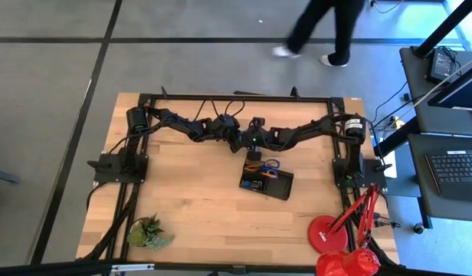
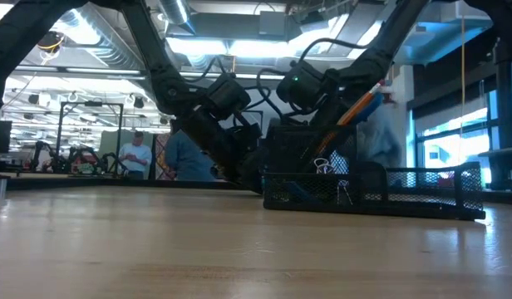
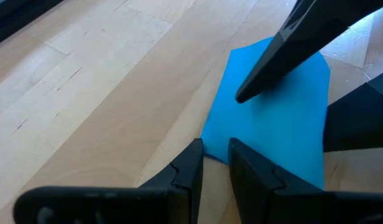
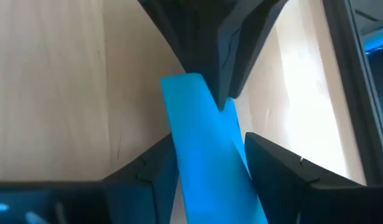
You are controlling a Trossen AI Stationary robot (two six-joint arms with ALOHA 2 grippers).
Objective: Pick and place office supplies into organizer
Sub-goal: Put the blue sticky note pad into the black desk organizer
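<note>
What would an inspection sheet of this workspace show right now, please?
Surface: wooden table, no spills seen.
Job's things: note pad between both grippers; scissors and pencils in organizer.
Clutter: plant and lamp near the front edge.
Grippers: left gripper and right gripper both look part open around the note pad.
Cables: black cables along the rear frame.
Surroundings: person walking past; keyboard at right.

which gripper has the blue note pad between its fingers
Both do: the right gripper straddles the pad's edge, and the left gripper is part open around the opposite end. The right one's fingers stand wider apart.
</note>
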